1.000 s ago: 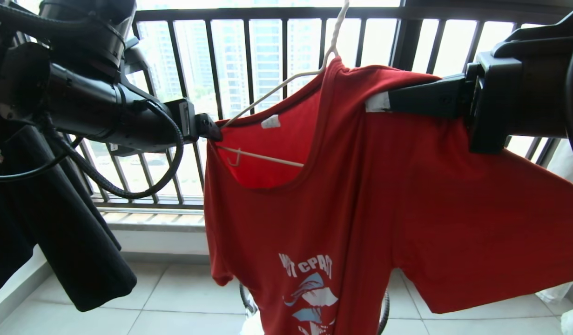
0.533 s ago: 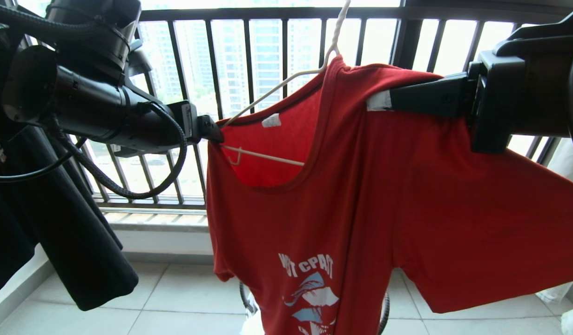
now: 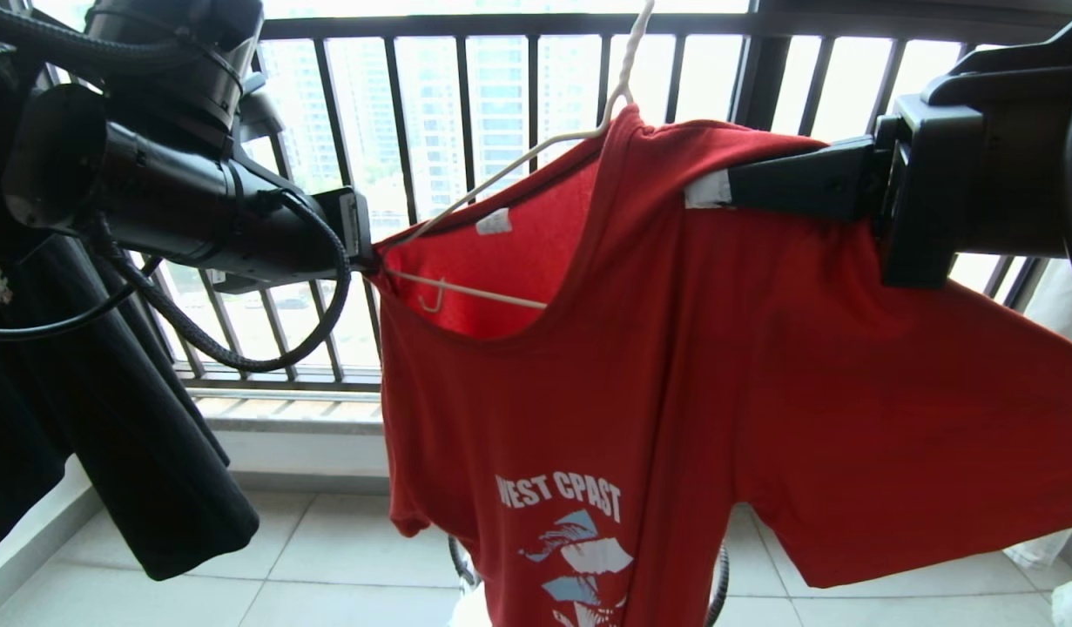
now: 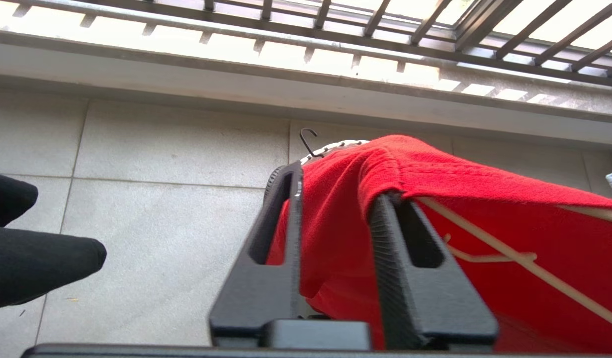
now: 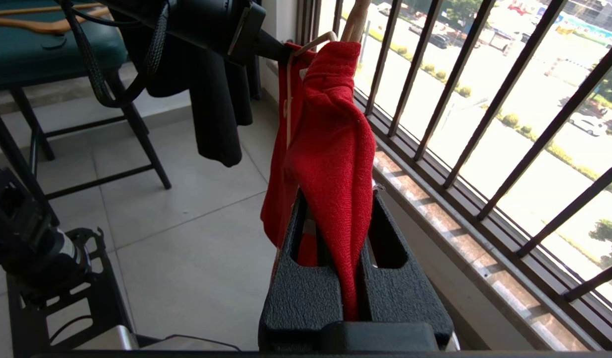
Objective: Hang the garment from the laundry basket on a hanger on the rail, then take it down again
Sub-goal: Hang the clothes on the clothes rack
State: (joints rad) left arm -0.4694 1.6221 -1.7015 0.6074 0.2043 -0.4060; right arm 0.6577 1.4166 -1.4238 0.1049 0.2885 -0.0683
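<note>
Both grippers are clamping the red shirt at opposite shoulders: left gripper, right gripper. Shirt is hanging half-threaded on the wire hanger; uneven pulling risks unhooking it.

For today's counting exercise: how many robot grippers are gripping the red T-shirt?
2. The left gripper pinches the red cotton T-shirt at its left shoulder edge; the right gripper clamps the right shoulder.

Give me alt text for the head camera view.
A red T-shirt hangs half on a white wire hanger, stretched between the left gripper at its collar edge and the right gripper, clamped on its shoulder, before a black balcony railing.
</note>
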